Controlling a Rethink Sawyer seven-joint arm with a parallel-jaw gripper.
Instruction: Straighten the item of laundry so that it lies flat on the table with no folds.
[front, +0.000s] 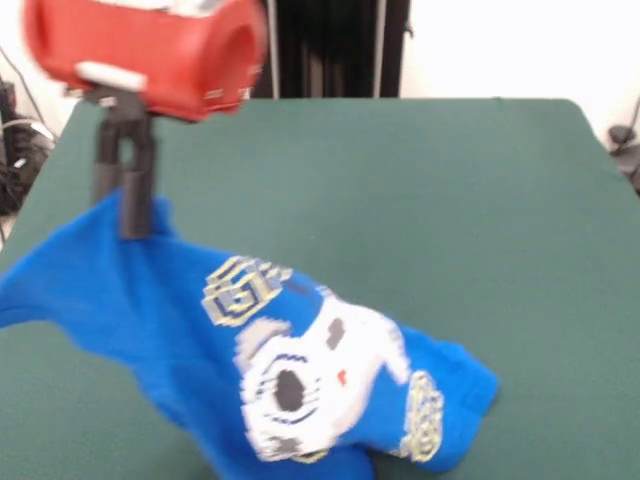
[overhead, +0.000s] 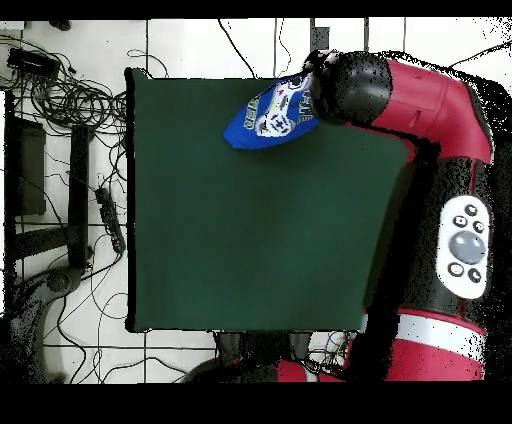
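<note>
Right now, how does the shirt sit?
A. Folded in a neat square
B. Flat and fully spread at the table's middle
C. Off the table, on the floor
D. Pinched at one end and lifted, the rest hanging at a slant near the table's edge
D: the gripper holds one end of the shirt raised, while the printed part hangs slanting above the table.

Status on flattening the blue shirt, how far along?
Done: nothing flat yet. In hand: the gripper is shut on one end of the bright blue printed T-shirt, lifting it off the dark green felt table. Left: the shirt is hanging near the table's edge, print creased; it needs spreading out and releasing.
</note>
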